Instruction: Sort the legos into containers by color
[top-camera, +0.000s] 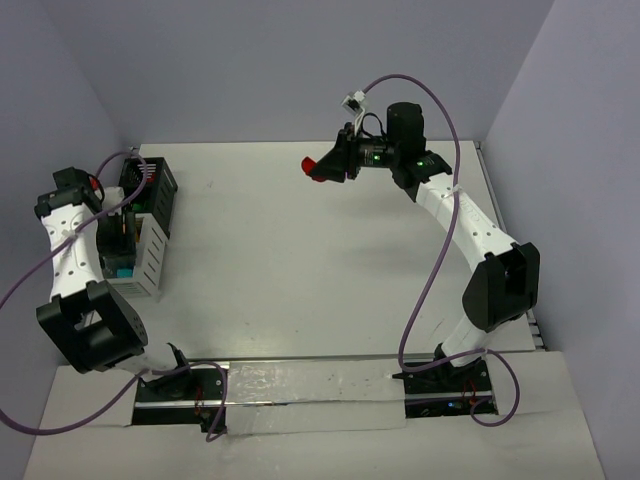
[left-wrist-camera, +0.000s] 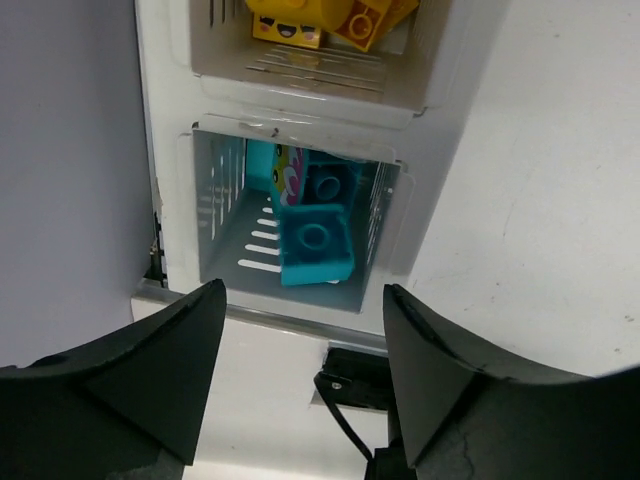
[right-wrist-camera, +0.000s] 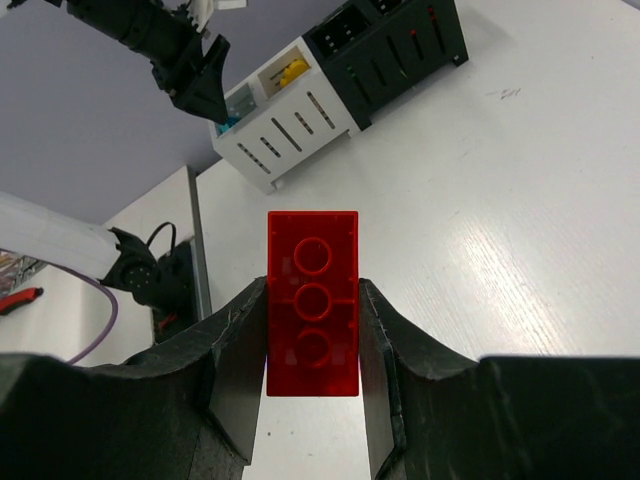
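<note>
One red brick pinched in right gripper.

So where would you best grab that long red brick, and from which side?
Across its narrow width, on the two long flat sides, coming in from a short end. The red brick is long and slim, hollow on its underside, so those smooth sides probably give the surest contact. The right pincer grips it just so, one end sticking out beyond it.
</note>
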